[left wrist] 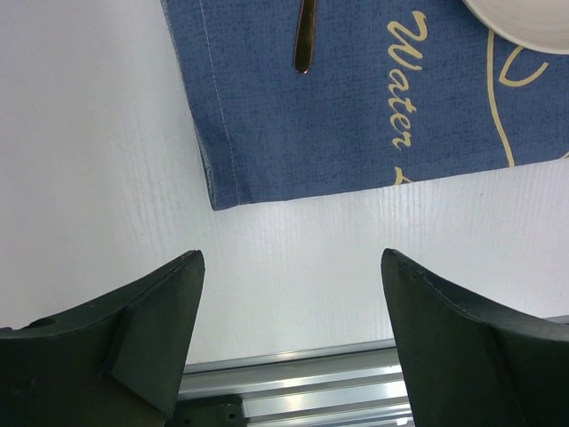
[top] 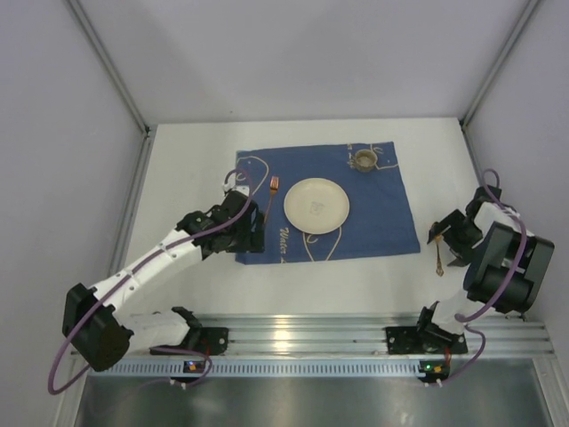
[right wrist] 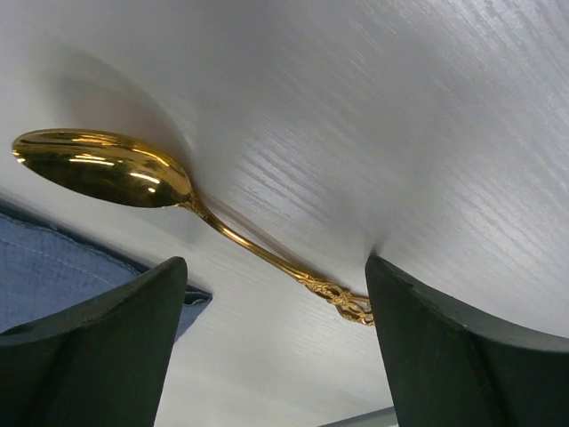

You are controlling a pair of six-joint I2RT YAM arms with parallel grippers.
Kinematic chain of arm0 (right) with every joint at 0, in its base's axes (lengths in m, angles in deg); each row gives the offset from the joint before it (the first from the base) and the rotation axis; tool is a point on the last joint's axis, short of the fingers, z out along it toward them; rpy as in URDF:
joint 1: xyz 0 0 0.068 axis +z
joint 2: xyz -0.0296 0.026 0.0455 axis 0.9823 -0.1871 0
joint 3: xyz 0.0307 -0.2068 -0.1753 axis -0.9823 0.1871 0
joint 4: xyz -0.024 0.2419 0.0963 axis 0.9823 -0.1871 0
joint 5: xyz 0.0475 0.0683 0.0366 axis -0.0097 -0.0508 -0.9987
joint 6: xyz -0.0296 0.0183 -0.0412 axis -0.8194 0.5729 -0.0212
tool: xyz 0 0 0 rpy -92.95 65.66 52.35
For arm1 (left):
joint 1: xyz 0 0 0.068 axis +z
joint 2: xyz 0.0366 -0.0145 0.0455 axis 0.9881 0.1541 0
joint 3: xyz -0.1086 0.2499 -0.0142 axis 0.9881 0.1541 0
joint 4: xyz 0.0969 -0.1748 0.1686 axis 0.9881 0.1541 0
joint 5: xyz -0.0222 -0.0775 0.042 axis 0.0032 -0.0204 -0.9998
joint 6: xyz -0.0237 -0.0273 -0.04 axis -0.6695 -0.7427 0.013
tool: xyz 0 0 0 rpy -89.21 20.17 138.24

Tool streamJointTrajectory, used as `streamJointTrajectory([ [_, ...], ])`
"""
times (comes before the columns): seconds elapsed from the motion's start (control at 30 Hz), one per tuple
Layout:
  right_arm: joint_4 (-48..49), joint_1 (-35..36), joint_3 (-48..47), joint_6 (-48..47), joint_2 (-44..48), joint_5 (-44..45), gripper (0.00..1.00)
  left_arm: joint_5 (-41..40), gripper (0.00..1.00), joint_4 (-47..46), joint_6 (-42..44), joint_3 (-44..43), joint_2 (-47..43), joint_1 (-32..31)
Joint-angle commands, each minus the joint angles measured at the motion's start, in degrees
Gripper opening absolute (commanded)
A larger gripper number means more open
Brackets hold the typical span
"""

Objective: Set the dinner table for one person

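The dinner table [top: 191, 178] is a white tabletop carrying a blue cloth [top: 373, 218]. A white plate [top: 316, 205] sits on the cloth, with a copper-coloured utensil [top: 273, 189] to its left and a small cup [top: 364, 160] at the far right corner. A gold spoon [top: 439, 259] lies on the bare table right of the cloth. My right gripper [right wrist: 276, 262] hovers open over the spoon's handle [right wrist: 267, 258], its right fingertip close to the ornate end, touching nothing. My left gripper [left wrist: 292, 258] is open and empty over bare table just off the cloth's near left corner [left wrist: 218, 196].
A ribbed aluminium rail [top: 356, 334] runs along the near edge, under both arm bases. Grey walls with metal posts close the left, right and back sides. The utensil's handle end [left wrist: 305, 40] and the plate's rim [left wrist: 524, 22] show in the left wrist view.
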Motion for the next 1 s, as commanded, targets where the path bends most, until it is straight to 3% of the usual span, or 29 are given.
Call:
streamJointTrajectory([
  [0.0,0.28,0.36,-0.98,-1.44,-2.65,2.54,0.82,-1.46,0.86,-1.66,-1.26,1.69,-3.20,0.07],
  [0.07,0.46,0.36,-2.03,-1.44,-4.58,4.37,0.77,-1.64,0.86,-1.39,-1.79,2.22,-4.17,0.07],
  [0.1,0.46,0.45,-2.56,-1.44,-5.28,4.91,0.68,-1.73,0.86,-1.13,-1.96,2.83,-4.52,0.07],
  [0.17,0.28,0.53,-3.78,-1.53,-7.21,6.49,0.59,-2.08,0.86,-0.78,-2.40,3.36,-5.75,0.16],
  [0.27,-0.07,1.23,-5.10,-1.44,-9.94,8.51,0.36,-2.96,0.86,-0.78,-3.02,4.59,-7.24,0.07],
  [0.43,-1.47,6.33,-7.13,-1.53,-13.37,13.26,0.31,-3.13,0.86,-1.22,-4.34,4.77,-8.04,0.07],
  [0.53,-2.00,8.97,-8.27,-1.53,-15.13,15.37,0.17,-3.48,0.86,-1.92,-4.60,5.03,-7.69,0.07],
  [0.6,-2.53,9.85,-9.41,-1.53,-16.10,15.73,0.00,-3.57,0.86,-2.27,-4.78,5.30,-7.43,0.07],
  [0.8,-9.54,12.91,-17.93,-4.16,-15.14,17.04,0.00,-1.73,0.86,-4.11,-4.60,4.95,-5.76,0.16],
  [0.97,-14.83,16.97,-24.97,-4.78,-7.60,22.40,0.00,1.43,0.85,-6.75,-3.46,2.67,-2.25,0.07],
])
